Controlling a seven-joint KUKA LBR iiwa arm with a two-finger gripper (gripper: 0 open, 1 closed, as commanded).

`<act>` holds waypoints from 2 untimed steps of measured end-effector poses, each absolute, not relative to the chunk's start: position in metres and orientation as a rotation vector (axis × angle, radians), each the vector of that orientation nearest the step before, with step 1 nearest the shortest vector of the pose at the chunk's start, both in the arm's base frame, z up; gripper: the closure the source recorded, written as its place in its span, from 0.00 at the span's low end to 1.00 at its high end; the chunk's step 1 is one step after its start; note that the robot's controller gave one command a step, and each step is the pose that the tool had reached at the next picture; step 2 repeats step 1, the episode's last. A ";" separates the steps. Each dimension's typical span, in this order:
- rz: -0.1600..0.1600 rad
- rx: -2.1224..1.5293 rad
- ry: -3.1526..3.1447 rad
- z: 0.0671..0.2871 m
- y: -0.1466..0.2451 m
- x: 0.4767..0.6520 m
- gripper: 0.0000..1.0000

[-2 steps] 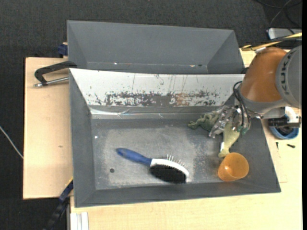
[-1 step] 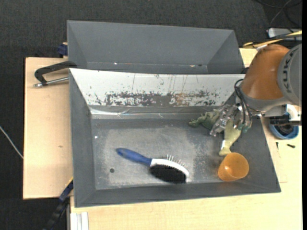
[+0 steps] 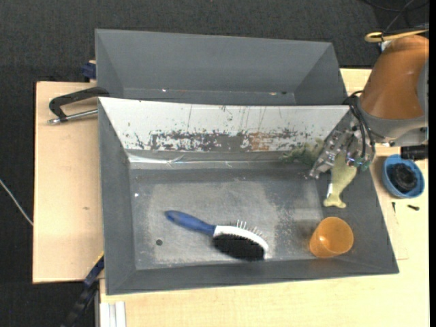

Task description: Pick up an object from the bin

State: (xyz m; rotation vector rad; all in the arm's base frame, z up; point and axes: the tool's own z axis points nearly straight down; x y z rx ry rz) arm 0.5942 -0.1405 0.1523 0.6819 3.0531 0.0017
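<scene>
In the camera view we see the gripper (image 3: 340, 162) at the bin's (image 3: 116, 182) right side, above the floor, its fingers clamped on the top of a pale yellowish limp thing (image 3: 337, 187) that hangs down from them; we cannot tell its kind. Just below it an orange cup (image 3: 331, 238) stands upright. Left of the cup lies a blue-handled brush (image 3: 219, 234), well apart from the gripper.

free: bin floor (image 3: 204, 196) left, centre | obstacles: brush (image 3: 235, 242) front, orange cup (image 3: 332, 238) front-right
</scene>
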 end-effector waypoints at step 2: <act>0.002 0.681 3.058 0.170 -0.140 0.596 1.00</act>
